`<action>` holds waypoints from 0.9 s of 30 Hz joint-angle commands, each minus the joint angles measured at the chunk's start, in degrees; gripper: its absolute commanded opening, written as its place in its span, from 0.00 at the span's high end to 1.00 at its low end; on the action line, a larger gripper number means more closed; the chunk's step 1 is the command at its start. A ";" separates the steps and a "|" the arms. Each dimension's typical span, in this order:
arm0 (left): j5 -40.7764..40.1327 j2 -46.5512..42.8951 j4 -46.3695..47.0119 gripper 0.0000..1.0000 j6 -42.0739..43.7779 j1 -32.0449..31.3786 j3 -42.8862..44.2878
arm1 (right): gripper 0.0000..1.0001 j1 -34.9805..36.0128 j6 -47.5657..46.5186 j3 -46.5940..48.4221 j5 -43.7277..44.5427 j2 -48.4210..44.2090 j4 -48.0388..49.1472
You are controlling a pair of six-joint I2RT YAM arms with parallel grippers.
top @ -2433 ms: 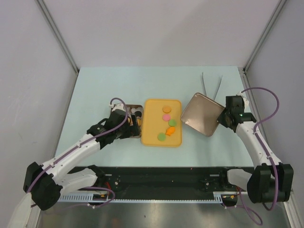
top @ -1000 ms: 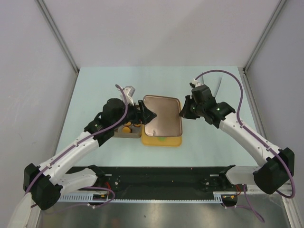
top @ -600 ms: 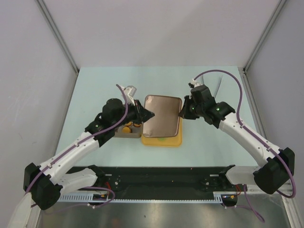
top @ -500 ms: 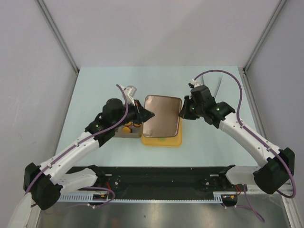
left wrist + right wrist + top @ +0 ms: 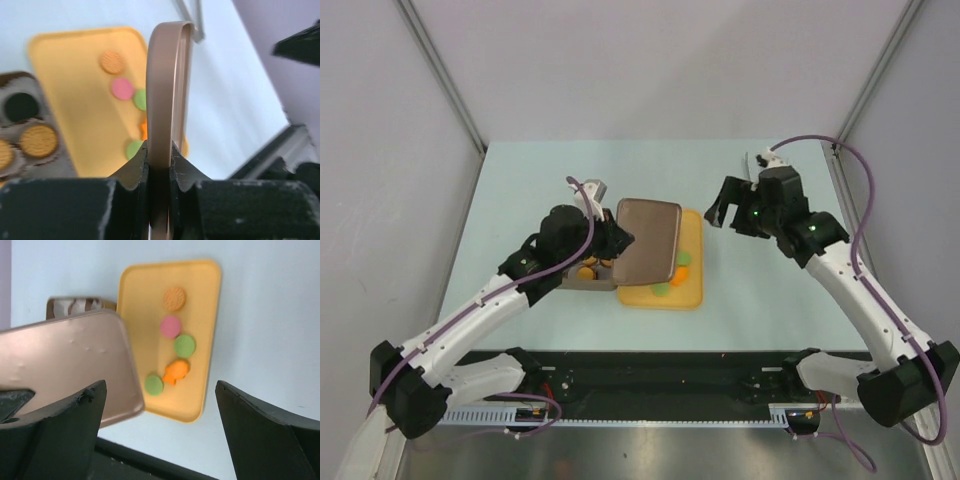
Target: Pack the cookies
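A copper-brown tin lid [image 5: 647,237] hangs tilted over the left part of the yellow tray [image 5: 691,292]. My left gripper [image 5: 618,243] is shut on its edge; in the left wrist view the lid [image 5: 162,90] runs edge-on between the jaws of that gripper [image 5: 160,155]. Loose cookies lie on the tray [image 5: 200,340]: an orange round one [image 5: 174,298], a pink one [image 5: 170,326], a green one [image 5: 184,345], an orange fish-shaped one [image 5: 176,371] and another green one [image 5: 154,384]. My right gripper [image 5: 723,210] is open and empty, raised to the right of the lid.
A brown tin box [image 5: 582,273] with paper cups sits left of the tray, holding orange cookies [image 5: 39,140] and a black one [image 5: 19,106]. Metal tongs [image 5: 192,20] lie on the table beyond the tray. The black front rail runs along the near edge.
My left gripper shut on the lid's left edge. My right gripper let go, opened wide and drew back up to the right. The lid swung left, uncovering cookies on the tray.
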 commanded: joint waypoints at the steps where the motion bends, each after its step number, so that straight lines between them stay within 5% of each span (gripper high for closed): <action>1: -20.34 0.44 -5.02 1.00 10.92 -5.64 10.41 | 0.05 -6.91 2.51 2.44 -3.53 -3.29 -0.73; 8: -60.34 4.74 0.58 1.00 36.93 -22.51 12.19 | 0.11 -13.95 4.54 2.62 -11.98 -3.83 1.46; 14: -79.77 14.31 30.34 0.99 69.60 -32.63 5.34 | 0.12 -13.08 6.30 2.71 -17.96 -1.45 4.00; 15: -80.76 15.54 41.61 0.99 79.92 -34.03 4.37 | 0.12 -12.99 6.56 2.71 -18.31 -1.54 4.71; 20: -82.18 22.48 69.89 1.00 104.49 -37.38 -0.21 | 0.10 -12.20 8.06 4.46 -22.18 -0.31 5.69; 27: -78.76 29.95 89.26 1.00 125.00 -40.11 -1.53 | 0.06 -11.93 6.83 6.40 -23.76 2.94 5.33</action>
